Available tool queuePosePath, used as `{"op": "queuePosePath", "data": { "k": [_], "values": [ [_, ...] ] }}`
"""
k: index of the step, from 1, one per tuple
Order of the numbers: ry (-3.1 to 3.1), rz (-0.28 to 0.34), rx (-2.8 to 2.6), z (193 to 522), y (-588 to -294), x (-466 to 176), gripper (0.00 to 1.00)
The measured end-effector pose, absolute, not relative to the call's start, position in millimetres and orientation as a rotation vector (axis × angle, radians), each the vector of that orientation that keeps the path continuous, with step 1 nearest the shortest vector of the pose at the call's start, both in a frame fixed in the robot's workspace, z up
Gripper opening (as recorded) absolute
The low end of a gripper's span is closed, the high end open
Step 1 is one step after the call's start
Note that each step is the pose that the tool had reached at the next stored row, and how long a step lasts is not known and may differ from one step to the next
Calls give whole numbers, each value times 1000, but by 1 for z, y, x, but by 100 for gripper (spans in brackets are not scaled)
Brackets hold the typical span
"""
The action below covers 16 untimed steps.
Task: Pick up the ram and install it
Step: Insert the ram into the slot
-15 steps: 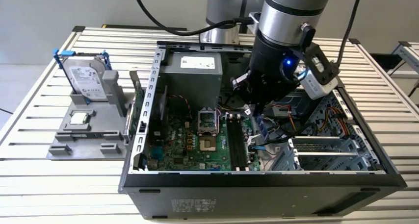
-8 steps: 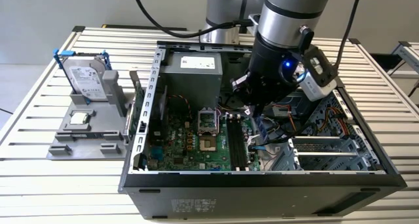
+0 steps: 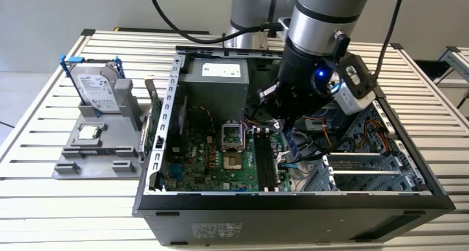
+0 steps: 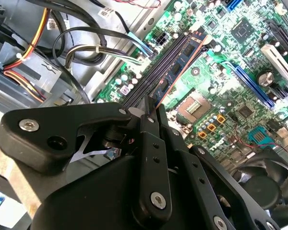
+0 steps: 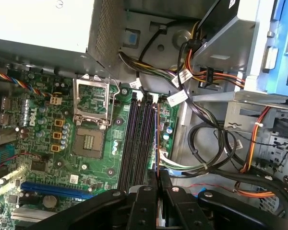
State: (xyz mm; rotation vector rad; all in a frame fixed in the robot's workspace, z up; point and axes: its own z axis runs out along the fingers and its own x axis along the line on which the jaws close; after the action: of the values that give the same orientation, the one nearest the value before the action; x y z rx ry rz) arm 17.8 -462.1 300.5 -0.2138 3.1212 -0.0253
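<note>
Spreading across the whole exterior view, a ribbed white slatted metal table (image 3: 44,201) carries an open black-and-grey steel computer case (image 3: 293,212), lying on its side with its interior exposed. From twelve o'clock the glossy silver-and-black cylindrical robot arm (image 3: 326,20) reaches down into the case's middle.

At about eleven o'clock inside the case sits a boxy grey perforated-steel power supply (image 3: 216,78). Below it lies the green glass-fibre motherboard (image 3: 201,163), studded with small components and an open square silver processor socket (image 5: 90,143). Beside the socket run the long, narrow black plastic memory slots (image 5: 137,139).

Well apart from the case, at nine o'clock on the table, a stepped grey plastic fixture (image 3: 95,152) holds an upright silver box-shaped hard drive with blue rails (image 3: 99,91) and, lower, a small square silver processor chip (image 3: 89,132).

Bundles of black, yellow, orange and red wires (image 5: 216,139) curl through the bay at about three o'clock of the slots in the first wrist view.

The matte black jointed gripper (image 5: 157,178) is closed tight, its two fingers (image 4: 149,120) pinching one end of the ram (image 4: 180,64), a thin flat blue-green circuit-board stick with dark rectangular chips. In both wrist views the ram stands on edge, aligned lengthwise with the slots, held up in the air, clear of the slots; it is not seated.
</note>
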Motion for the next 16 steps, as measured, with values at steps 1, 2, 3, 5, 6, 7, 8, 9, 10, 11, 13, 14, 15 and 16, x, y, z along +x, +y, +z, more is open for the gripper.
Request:
{"op": "queuePosePath", "data": {
  "k": [1,2,3,5,6,7,8,9,10,11,13,14,15,16],
  "values": [
    [3121,-25,-212,300,-462,18,0],
    [3121,-25,-210,300,-462,18,0],
    [3122,-25,-208,300,-462,18,0],
    [3122,-25,-203,299,-462,18,0],
    [3122,-25,-198,299,-462,18,0],
    [3123,-25,-193,298,-462,18,0],
    [3123,-25,-188,298,-462,18,0],
    [3123,-25,-182,297,-462,18,0],
    [3124,-25,-178,297,-462,18,0],
    [3124,-25,-175,297,-462,18,0],
    [3124,-25,-169,296,-461,18,0],
    [3124,-26,-166,295,-461,18,0],
    [3124,-26,-166,295,-461,18,0],
    [3124,-26,-166,295,-461,18,0]
  ]
}}
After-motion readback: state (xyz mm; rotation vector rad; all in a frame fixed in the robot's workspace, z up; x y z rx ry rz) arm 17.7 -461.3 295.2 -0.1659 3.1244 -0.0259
